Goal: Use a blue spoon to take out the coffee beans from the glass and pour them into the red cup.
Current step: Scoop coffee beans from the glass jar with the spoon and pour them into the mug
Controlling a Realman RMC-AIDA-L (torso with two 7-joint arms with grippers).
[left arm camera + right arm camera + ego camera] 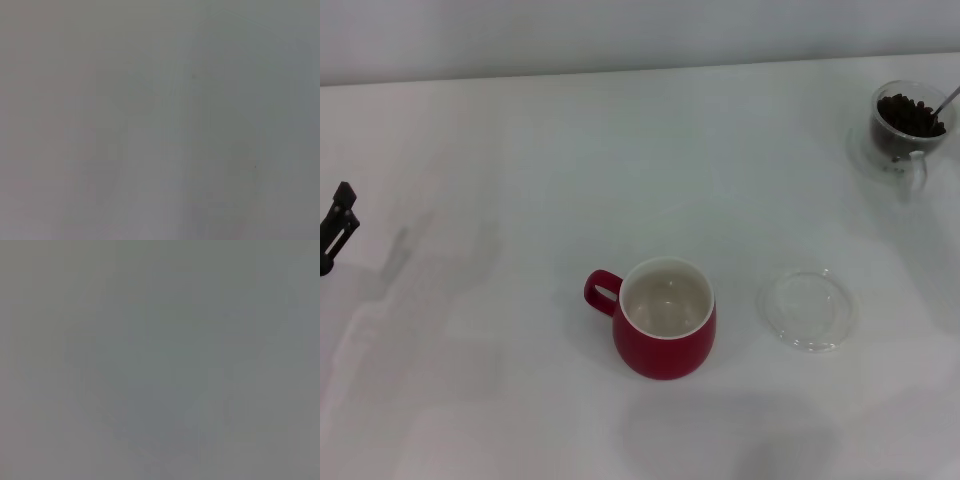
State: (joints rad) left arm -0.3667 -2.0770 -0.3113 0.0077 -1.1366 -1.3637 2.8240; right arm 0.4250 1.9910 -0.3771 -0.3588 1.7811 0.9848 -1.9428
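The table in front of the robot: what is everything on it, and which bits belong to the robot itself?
Red cup: one, deep red with white inside, empty, near the table's middle, handle toward the robot's left.
Glass dish: one, clear, flat, just right of the red cup.
Glass: one, clear, far right corner.
Coffee beans: a dark heap inside the glass.
Spoon: one, metal neck leaning out of the glass; handle out of view.
Table: white.
Left gripper: black, at the left edge.
Right gripper: not in view.

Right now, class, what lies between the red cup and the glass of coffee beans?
Head view: bare white table between red cup and glass; a clear dish sits just beside that line.
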